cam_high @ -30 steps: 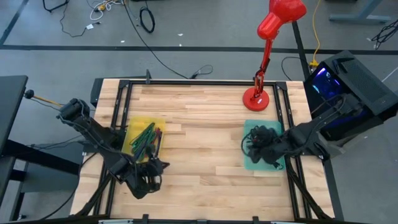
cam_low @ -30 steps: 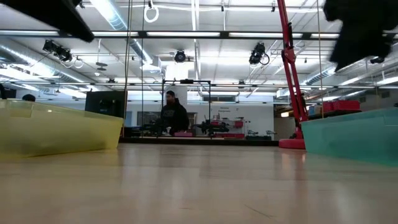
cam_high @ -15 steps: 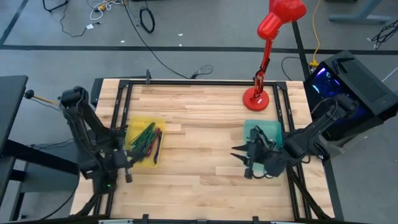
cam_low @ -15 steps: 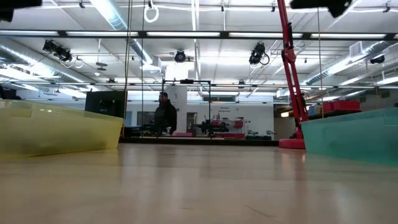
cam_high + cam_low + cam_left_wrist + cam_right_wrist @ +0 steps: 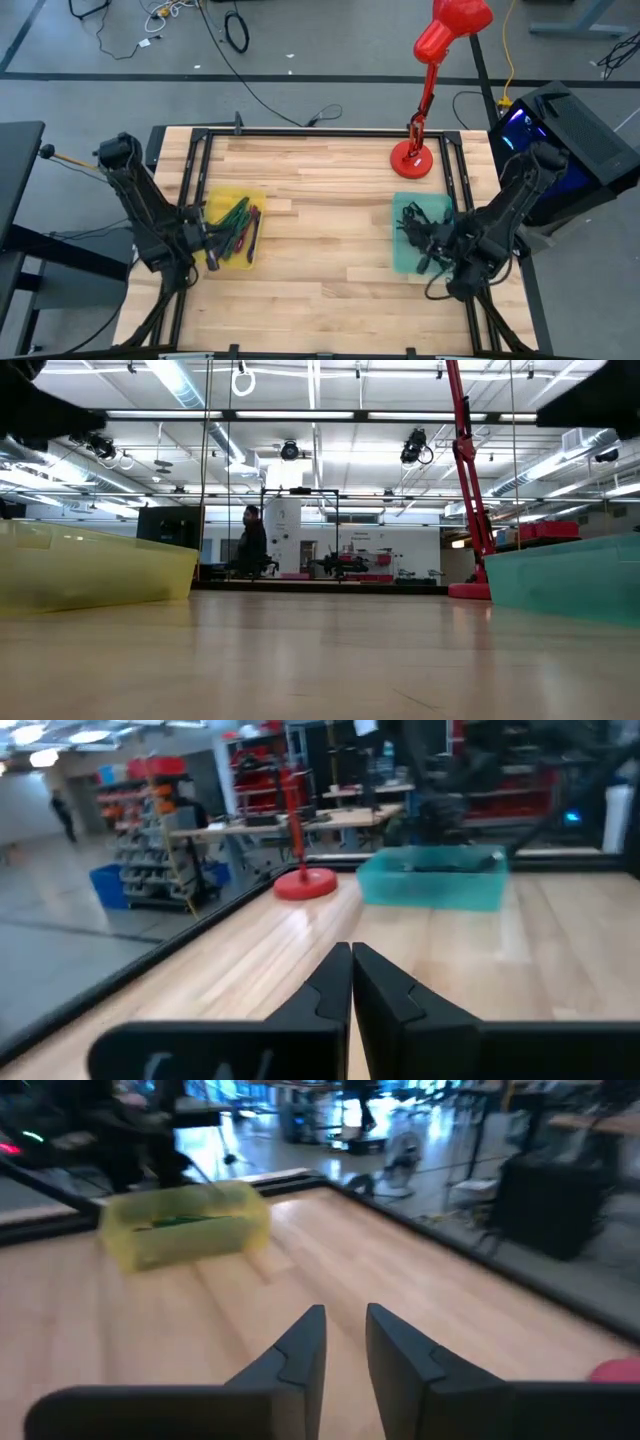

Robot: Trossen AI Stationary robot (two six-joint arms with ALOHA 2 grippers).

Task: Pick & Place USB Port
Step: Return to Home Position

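A yellow tray [image 5: 232, 228] at the table's left holds green, red and black sticks. A teal tray [image 5: 420, 232] at the right holds a tangle of black cables and plugs [image 5: 415, 222]; which of them is the USB port I cannot tell. My left gripper [image 5: 352, 965] is shut and empty. It points level toward the table's right, at the yellow tray's left side [image 5: 205, 241]. My right gripper [image 5: 345, 1330] hangs over the teal tray. It points toward the yellow tray [image 5: 185, 1222], its fingers a little apart with nothing between them.
A red desk lamp [image 5: 412, 158] stands on its round base at the far right, behind the teal tray. A black frame [image 5: 300, 133] runs around the tabletop. Bare wood lies between the two trays [image 5: 320, 240]. A person walks in the room beyond [image 5: 250, 540].
My left gripper has swung from in front of the yellow tray toward the table's left edge, then back up beside the tray's left side, turning level. My right gripper came out of the teal tray, then drew back toward the right.
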